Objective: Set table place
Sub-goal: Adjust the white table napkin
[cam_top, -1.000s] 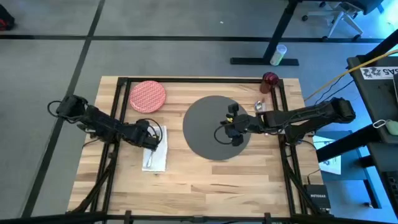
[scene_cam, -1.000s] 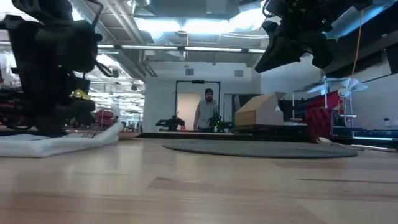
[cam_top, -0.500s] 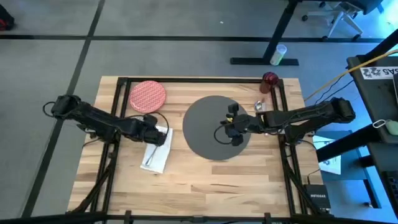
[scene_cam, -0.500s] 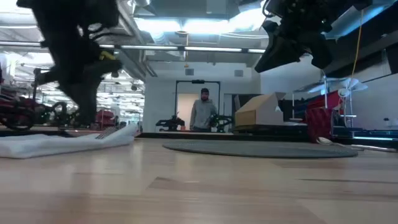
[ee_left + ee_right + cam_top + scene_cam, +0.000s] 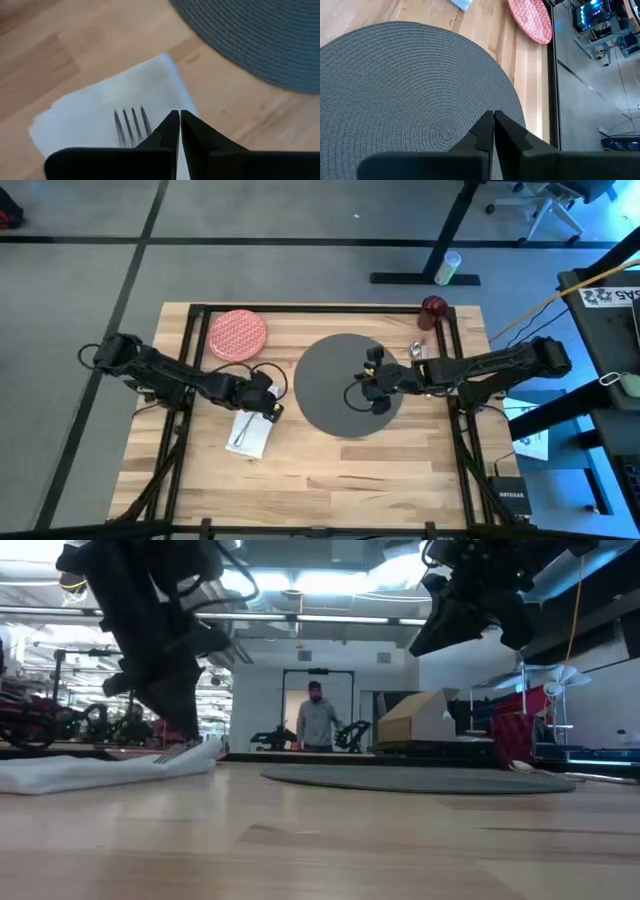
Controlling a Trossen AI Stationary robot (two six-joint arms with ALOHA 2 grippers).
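We note the left gripper (image 5: 270,402) has shifted toward the mat (image 5: 335,405), dragging the napkin (image 5: 249,434) askew; the person (image 5: 316,726) stepped sideways.

Your two arms: dark, near black, slim jointed links with bulkier blocks at elbows and wrists. Thin black cable loops beside left gripper (image 5: 268,402) and right gripper (image 5: 368,387); you see them from overhead. Fingers (image 5: 200,142) matte black, flat-sided, tapering to narrow wedge tips, same on both wrists. Low camera gives you only chunky dark silhouettes. No markings or screws you can make out.
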